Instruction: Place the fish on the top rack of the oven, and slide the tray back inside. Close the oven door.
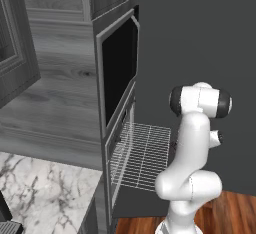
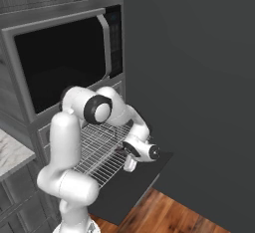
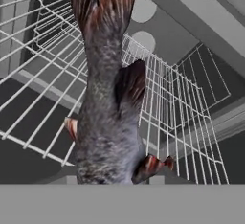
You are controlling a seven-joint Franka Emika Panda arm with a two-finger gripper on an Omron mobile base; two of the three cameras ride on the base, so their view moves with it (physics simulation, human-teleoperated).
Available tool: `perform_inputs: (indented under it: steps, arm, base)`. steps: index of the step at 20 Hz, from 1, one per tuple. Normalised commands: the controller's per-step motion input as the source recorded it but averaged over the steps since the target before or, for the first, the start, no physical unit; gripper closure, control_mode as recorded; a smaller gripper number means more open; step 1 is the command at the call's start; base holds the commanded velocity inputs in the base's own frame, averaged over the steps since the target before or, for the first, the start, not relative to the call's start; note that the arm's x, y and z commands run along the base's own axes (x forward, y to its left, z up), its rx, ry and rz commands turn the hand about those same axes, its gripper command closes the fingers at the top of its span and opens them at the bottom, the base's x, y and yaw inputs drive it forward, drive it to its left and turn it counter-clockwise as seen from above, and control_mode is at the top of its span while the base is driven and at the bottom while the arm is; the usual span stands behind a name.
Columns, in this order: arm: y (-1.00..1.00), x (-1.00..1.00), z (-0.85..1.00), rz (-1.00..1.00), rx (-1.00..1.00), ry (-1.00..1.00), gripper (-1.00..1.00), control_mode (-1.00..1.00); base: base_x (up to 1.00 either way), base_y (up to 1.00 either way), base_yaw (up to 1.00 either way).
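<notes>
Fingers [image 2: 130,166] are pinched on the fish [image 3: 107,103], held just in front of the pulled-out top rack [image 1: 142,155]; it should be lowered flat onto the wires before being released.

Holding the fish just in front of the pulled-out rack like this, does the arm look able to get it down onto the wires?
Probably yes. The fish hangs in the jaws just in front of the top rack, which is slid out over the open oven door, and nothing lies between fish and wires.
</notes>
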Motion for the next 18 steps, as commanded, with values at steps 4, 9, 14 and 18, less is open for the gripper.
perform_inputs:
  steps: [4,9,14,18]
  arm:
    - [0.00,0.17,0.00,0.21,0.00,-0.11,1.00,-1.00]
    - [0.05,0.41,0.00,0.15,0.01,-0.06,1.00,-1.00]
    - [0.00,0.17,0.19,0.13,0.02,-0.12,1.00,-1.00]
    - [0.06,0.00,0.15,0.10,0.00,-0.13,1.00,-1.00]
  base:
    - [0.00,0.00,0.00]
    - [0.00,0.00,0.00]
    - [0.00,0.00,0.00]
    - [0.00,0.00,0.00]
